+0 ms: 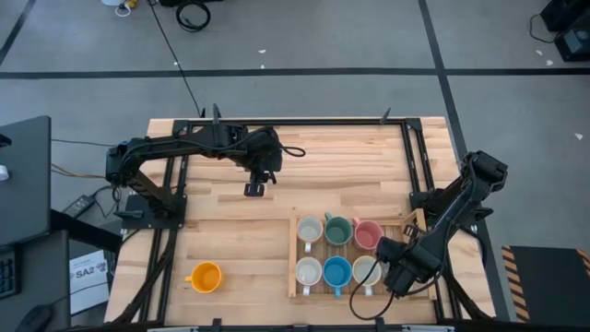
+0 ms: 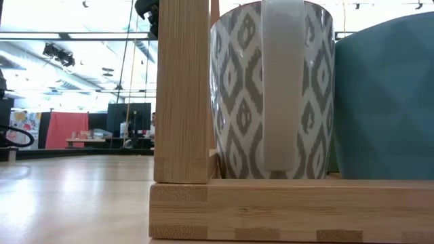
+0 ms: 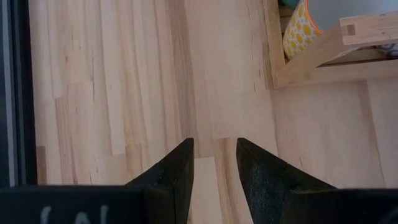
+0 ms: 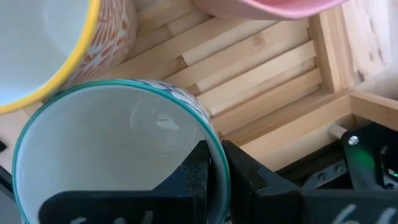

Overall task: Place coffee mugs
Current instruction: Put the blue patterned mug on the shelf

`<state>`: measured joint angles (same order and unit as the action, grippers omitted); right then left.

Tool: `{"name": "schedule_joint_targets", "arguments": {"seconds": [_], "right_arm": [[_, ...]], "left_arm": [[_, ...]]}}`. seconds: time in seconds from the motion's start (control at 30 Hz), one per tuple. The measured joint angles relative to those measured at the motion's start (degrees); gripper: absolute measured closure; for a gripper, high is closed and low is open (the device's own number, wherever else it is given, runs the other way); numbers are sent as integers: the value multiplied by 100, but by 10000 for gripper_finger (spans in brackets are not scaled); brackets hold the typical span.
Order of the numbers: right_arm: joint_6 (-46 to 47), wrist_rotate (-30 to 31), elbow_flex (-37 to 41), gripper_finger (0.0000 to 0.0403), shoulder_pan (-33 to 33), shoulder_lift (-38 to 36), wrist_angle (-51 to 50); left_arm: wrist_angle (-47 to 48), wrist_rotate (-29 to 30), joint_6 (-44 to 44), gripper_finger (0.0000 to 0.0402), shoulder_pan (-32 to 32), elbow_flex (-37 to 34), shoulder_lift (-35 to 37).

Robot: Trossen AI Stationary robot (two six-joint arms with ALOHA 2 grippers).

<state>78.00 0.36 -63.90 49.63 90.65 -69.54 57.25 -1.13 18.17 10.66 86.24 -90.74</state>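
Six mugs are seen in a bamboo tray [image 1: 297,277] at about 5 o'clock on the table [image 1: 230,231]; a seventh, the orange mug [image 1: 205,277], stands alone at 7 o'clock. "SA2" can be read on a sheet [image 1: 88,273] beside the table's left edge. The right gripper [image 4: 214,163] is bent low over the tray's near right corner, its jaws pinched on the rim of the teal-rimmed white mug [image 4: 112,155]. Farther back, toward 12 o'clock, the left gripper [image 3: 214,152] is held above bare wood, partly parted and holding nothing.
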Motion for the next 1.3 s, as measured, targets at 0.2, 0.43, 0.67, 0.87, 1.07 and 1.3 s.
{"name": "schedule_joint_targets", "arguments": {"seconds": [0.2, 0.43, 0.67, 0.87, 1.07, 1.3], "right_arm": [[-12, -115, 5, 366, 0, 1, 74], [-10, -142, 5, 357, 0, 7, 72], [-26, -151, 5, 349, 0, 11, 70], [-22, -151, 5, 345, 0, 11, 68], [-17, -151, 5, 321, 0, 11, 65], [-20, -151, 5, 280, 0, 13, 63]], "left_arm": [[0, 1, -2, 273, 0, 0, 0], [0, 1, -2, 273, 0, 0, 0], [0, 0, -2, 273, 0, 0, 0], [0, 0, -1, 273, 0, 0, 0], [0, 0, 0, 273, -1, 0, 0], [0, 1, -2, 273, 0, 0, 0]]}}
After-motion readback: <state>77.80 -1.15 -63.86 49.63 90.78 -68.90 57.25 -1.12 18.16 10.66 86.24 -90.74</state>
